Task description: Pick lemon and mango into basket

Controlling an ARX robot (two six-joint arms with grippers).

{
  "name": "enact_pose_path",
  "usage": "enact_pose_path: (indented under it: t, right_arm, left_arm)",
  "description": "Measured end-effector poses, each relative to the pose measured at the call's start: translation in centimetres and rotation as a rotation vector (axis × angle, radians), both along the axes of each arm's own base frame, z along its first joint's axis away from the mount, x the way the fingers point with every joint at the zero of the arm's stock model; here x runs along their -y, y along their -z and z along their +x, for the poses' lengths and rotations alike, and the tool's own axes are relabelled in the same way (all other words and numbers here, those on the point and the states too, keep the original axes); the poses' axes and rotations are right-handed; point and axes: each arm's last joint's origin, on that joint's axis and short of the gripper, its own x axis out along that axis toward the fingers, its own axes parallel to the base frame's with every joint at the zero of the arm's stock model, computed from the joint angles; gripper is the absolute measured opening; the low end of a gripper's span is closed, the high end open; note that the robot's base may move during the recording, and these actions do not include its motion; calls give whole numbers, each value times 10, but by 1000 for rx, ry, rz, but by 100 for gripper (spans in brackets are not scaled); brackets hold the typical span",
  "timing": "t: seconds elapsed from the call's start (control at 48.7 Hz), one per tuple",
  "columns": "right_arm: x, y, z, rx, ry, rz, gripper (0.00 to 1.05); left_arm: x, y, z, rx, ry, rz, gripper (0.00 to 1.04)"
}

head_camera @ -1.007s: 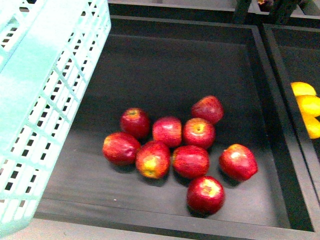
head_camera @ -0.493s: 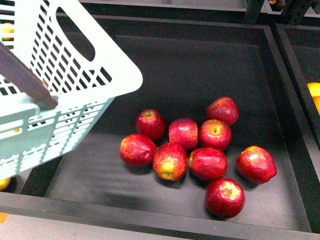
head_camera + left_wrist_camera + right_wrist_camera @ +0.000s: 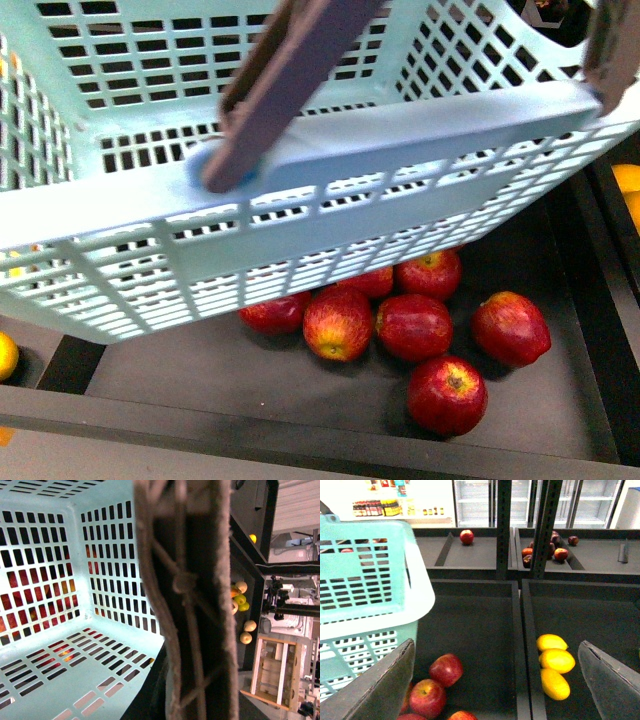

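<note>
Turquoise plastic is filling most of your front view: the basket (image 3: 330,215), rectangular with slotted lattice walls, is hanging tilted above the black bin (image 3: 250,420) and covering part of the cluster of glossy red apples (image 3: 415,325) lying on the bin's matte floor. Its flat brown handle (image 3: 290,90) is crossing the open top. In the left wrist view that handle, wound with a pale knotted tie (image 3: 184,582), is sitting so close to the camera that it is hiding the left hand, which is gripping it. The right hand (image 3: 496,644) is hanging with its two grey fingers spread wide and holding nothing. It is facing the divider between the apple bin and the neighbouring bin, where three smooth yellow oval fruits (image 3: 557,660) are lying touching in a row. Which of them is the lemon or the mango is not showing clearly. One more yellow fruit (image 3: 5,355) is peeking out at the front view's left edge.
</note>
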Motion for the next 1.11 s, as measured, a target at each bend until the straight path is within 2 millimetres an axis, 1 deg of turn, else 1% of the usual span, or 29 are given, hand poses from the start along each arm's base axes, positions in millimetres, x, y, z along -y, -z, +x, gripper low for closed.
enact_pose_path:
  t: [0.021,0.123,0.308,0.781,0.822,0.842,0.863,0.884,0.904,0.945,0.966,0.986,1.027,1.11]
  right_arm:
    - [0,0,0,0,0,0,96]
    - [0,0,0,0,0,0,96]
    - [0,0,0,0,0,0,96]
    - [0,0,0,-1,0,0,96]
    - [0,1,1,-76,56,49,96]
    - [0,1,1,-164,108,75,96]
    - [1,0,1,-211,144,104,96]
    - [2,-1,2,-311,219,127,96]
    - [3,-1,2,-359,258,142,96]
    - [8,0,5,-533,440,227,96]
    - [11,1,7,-575,492,261,96]
    - [12,2,8,-591,511,269,96]
    - [18,5,12,-621,573,342,96]
    - [29,4,22,-606,629,408,96]
  left_arm:
    - [5,0,0,0,10,-6,6]
    - [19,-1,-5,14,49,-21,6]
    - [32,-3,-13,13,109,-37,6]
    - [30,-3,-12,16,89,-32,6]
    - [30,-3,-12,15,90,-32,6]
    - [30,-3,-12,15,90,-32,6]
    - [30,-3,-12,16,90,-32,6]
    - [30,-3,-12,15,91,-32,6]
    - [30,-3,-12,15,91,-32,6]
    - [30,-4,-12,14,89,-34,6]
    - [30,-4,-12,15,90,-34,6]
    - [30,-4,-12,15,91,-34,6]
    - [30,-4,-12,16,96,-33,6]
    - [30,-4,-12,14,94,-35,6]
